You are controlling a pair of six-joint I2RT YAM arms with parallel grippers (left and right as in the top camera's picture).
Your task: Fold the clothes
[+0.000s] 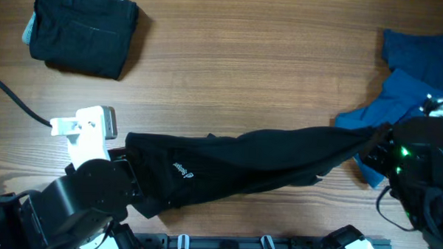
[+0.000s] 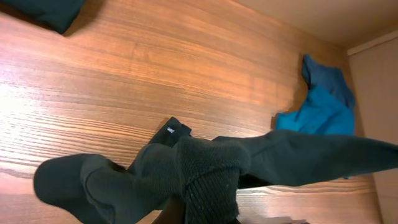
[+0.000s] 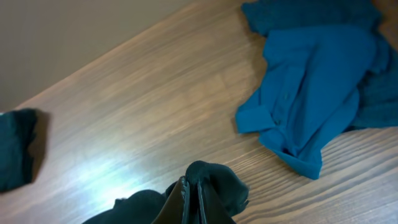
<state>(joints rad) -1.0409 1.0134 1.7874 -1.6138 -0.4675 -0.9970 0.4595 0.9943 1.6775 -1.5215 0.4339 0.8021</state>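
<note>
We note the black shirt [image 1: 242, 158], soft knit drawn into a long rumpled band over the near side of the wood-grain table [image 1: 246, 66]. The left gripper [image 2: 180, 214] and right gripper [image 3: 189, 202] each pinch one bunched end. Farther back, crumpled blue garments [image 1: 404, 86] lie right, and a squarish folded black garment [image 1: 81, 31] sits left.

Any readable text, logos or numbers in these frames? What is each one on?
White chest mark on the black shirt: too small to read.
Small white mark on black fabric in the left wrist view: blurred, unreadable.
No other text, number or sign is visible.
</note>
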